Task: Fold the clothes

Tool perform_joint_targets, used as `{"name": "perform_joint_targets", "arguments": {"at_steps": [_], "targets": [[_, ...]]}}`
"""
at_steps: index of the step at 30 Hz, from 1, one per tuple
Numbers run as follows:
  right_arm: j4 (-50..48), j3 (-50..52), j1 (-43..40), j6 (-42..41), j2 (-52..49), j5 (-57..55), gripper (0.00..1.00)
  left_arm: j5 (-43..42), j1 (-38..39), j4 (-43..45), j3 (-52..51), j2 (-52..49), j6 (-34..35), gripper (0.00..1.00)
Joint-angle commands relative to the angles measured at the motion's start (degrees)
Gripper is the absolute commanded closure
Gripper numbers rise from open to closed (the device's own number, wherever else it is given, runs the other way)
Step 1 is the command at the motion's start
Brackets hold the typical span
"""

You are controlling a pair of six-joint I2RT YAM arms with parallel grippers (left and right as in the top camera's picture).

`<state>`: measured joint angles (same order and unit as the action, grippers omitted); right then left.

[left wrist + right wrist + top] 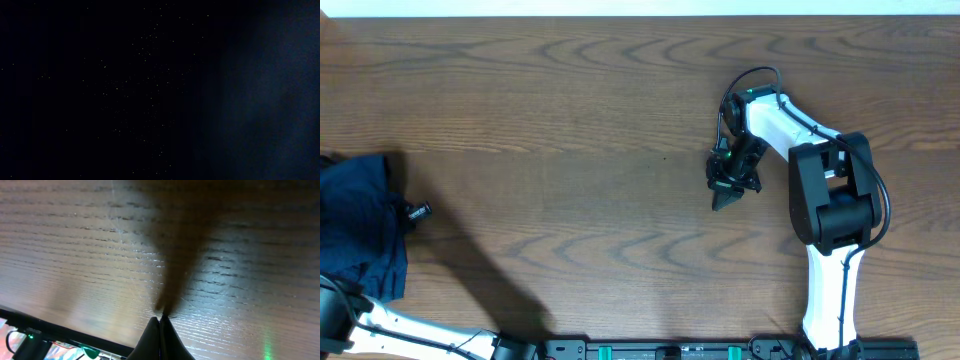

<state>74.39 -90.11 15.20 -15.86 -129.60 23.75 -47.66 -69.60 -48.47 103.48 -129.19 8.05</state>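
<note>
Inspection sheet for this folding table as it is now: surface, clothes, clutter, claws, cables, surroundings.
Surface: brown wood-grain table, no marks seen.
Job's things: clothes, dark navy, folded, at the left edge.
Clutter: small silver knob just right of the clothes.
Claws: right claw shut and empty, tip close to bare wood, contact unclear; left claw not visible, shut, its camera shows only dark cloth, so a hold cannot be confirmed.
Cables: black cable looped at the right arm.
Surroundings: black rail along the near edge, pale strip along the far edge.
</note>
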Motion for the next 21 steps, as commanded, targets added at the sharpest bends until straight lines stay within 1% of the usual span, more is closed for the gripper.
{"name": "perform_joint_targets", "arguments": {"at_steps": [1, 5, 10, 14, 16, 18, 21], "targets": [[-0.72, 0.63, 0.87, 1.36, -1.36, -0.83, 0.99, 3.37, 1.99, -2.19, -2.73, -2.29, 0.94, 0.94], [-1.88, 0.52, 0.83, 1.42, -1.36, -1.31, 0.99, 3.3, 5.07, -0.02, -2.73, 4.72, 1.09, 0.94], [-1.27, -3.02, -0.72, 2.23, -1.22, -4.98, 0.99, 3.74, 11.37, 3.48, -2.73, 14.51, 5.88, 0.94], [3.23, -10.62, -3.76, 5.73, -1.22, -5.99, 0.99, 5.18, 18.45, 5.68, -2.73, 21.97, 9.07, 0.94], [6.19, -15.74, -5.88, 7.72, -1.18, -6.45, 0.99, 5.25, 22.62, 6.58, -2.73, 25.31, 9.22, 0.94], [8.87, -21.31, -8.28, 7.89, -1.18, -7.96, 0.99, 5.33, 26.58, 6.6, -2.73, 27.93, 9.22, 0.94], [12.61, -30.36, -12.39, 9.97, -1.18, -8.35, 0.99, 6.86, 32.92, 5.64, -2.73, 31.23, 9.16, 0.94]]}}
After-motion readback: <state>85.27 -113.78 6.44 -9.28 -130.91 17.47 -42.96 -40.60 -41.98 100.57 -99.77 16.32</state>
